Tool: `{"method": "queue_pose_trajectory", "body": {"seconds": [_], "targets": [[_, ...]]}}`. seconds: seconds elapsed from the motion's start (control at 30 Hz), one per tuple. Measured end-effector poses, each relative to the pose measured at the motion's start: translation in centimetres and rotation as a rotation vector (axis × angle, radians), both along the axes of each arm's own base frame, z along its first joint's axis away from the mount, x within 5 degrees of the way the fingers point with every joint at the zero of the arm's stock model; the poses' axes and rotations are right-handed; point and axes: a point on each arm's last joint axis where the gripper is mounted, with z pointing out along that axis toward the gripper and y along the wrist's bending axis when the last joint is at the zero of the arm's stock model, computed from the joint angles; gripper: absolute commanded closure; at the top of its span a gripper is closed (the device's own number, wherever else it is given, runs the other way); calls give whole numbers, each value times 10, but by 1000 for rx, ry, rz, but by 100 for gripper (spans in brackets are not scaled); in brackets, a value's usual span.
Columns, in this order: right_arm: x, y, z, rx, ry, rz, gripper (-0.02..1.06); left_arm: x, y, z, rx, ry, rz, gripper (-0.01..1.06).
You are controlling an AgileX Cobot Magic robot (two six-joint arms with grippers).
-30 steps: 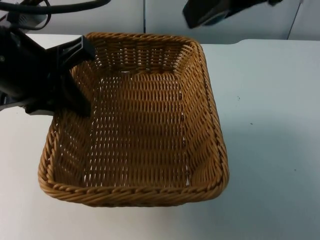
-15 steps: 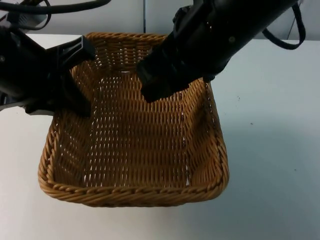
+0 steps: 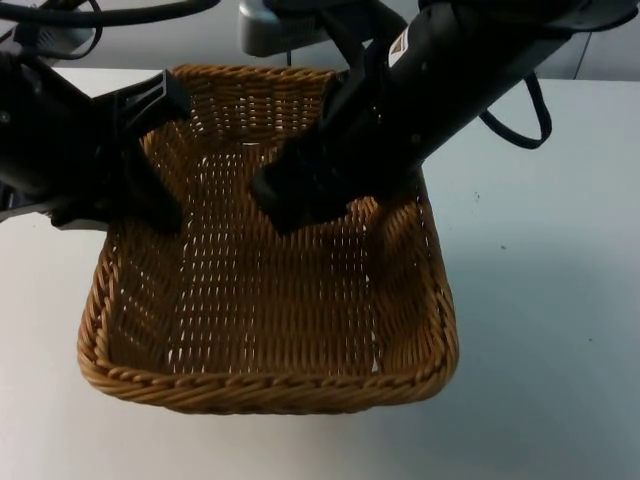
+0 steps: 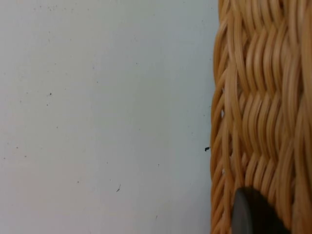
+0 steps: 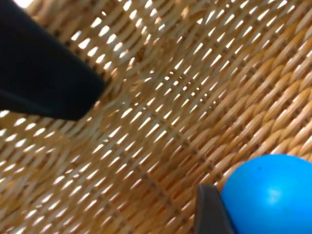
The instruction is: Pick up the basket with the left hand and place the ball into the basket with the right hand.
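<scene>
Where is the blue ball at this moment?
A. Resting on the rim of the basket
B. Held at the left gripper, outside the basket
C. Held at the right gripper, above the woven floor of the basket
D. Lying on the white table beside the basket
C: in the right wrist view the blue ball sits against the right gripper, with the basket weave beneath it.

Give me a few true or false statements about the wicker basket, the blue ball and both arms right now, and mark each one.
1. The left gripper grips the rim of the rectangular brown wicker basket. True.
2. The round blue ball lies on the white table outside the basket. False: it is at the right gripper, above the basket's woven floor.
3. The right gripper is over the basket's inside. True.
4. The basket is round. False: it is rectangular with rounded corners.
5. The basket already holds several balls. False: its visible floor is bare.
</scene>
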Motion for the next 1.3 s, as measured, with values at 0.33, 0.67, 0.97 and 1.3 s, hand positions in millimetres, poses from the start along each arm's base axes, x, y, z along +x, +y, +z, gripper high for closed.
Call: {"method": "queue_pose_trajectory", "body": {"seconds": [0.33,0.67,0.97,1.3], "targets": [[4,4,-12,16,-1,-21,105,0,0,0,0,0,0,105],[5,4,-13,16,-3,-23,67,0,0,0,0,0,0,105],[6,4,-13,20,-10,-24,41,0,0,0,-1,0,1,105],[5,7,-12,28,-16,-22,28,0,0,0,-3,1,3,105]]}}
